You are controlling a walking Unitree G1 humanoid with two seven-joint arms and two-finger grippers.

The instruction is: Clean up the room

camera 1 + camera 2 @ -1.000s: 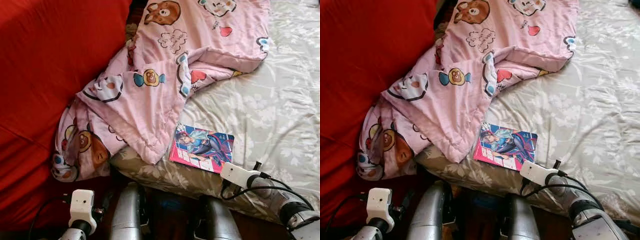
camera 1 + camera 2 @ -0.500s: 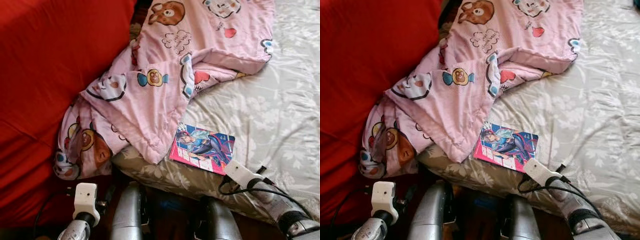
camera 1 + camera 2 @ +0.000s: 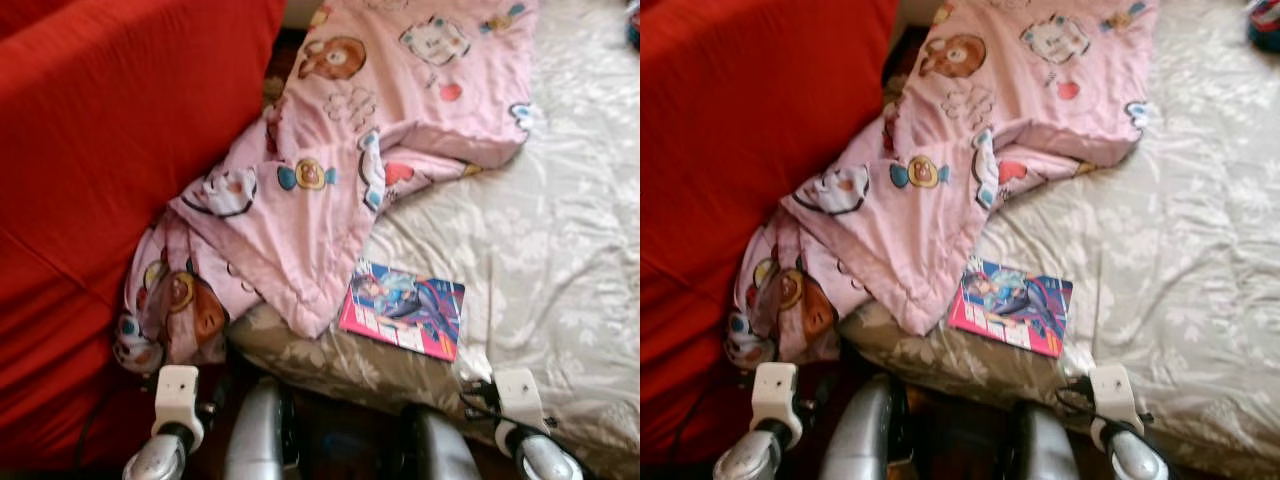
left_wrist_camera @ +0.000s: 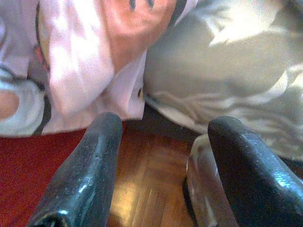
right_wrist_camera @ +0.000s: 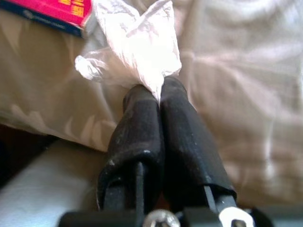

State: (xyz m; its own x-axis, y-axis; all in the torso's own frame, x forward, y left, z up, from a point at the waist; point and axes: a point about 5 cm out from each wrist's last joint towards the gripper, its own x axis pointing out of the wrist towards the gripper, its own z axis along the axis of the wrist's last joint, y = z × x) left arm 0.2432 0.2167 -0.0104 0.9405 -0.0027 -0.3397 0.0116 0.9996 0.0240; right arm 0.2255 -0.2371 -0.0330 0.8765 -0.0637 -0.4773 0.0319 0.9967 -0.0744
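A crumpled white wrapper (image 5: 137, 47) is pinched between the fingertips of my right gripper (image 5: 160, 87), which is shut on it just off the bed's near edge. A pink and blue comic book (image 3: 405, 310) lies flat on the sheet near that edge, beside the wrapper; its corner (image 5: 57, 12) appears in the right wrist view. My right wrist (image 3: 520, 395) is low, near the book. My left gripper (image 4: 165, 125) is open and holds nothing, low over the wooden floor (image 4: 142, 179) by the hanging blanket.
A pink cartoon-print blanket (image 3: 330, 170) spills from the bed down its left side. The grey floral sheet (image 3: 540, 230) covers the bed. A large red cover (image 3: 100, 150) rises on the left. A dark object (image 3: 1265, 25) lies at the bed's far right.
My right arm has drawn back from beside the book to the bed's edge. The left wrist has shifted slightly. The camera has tilted, shifting the whole scene.
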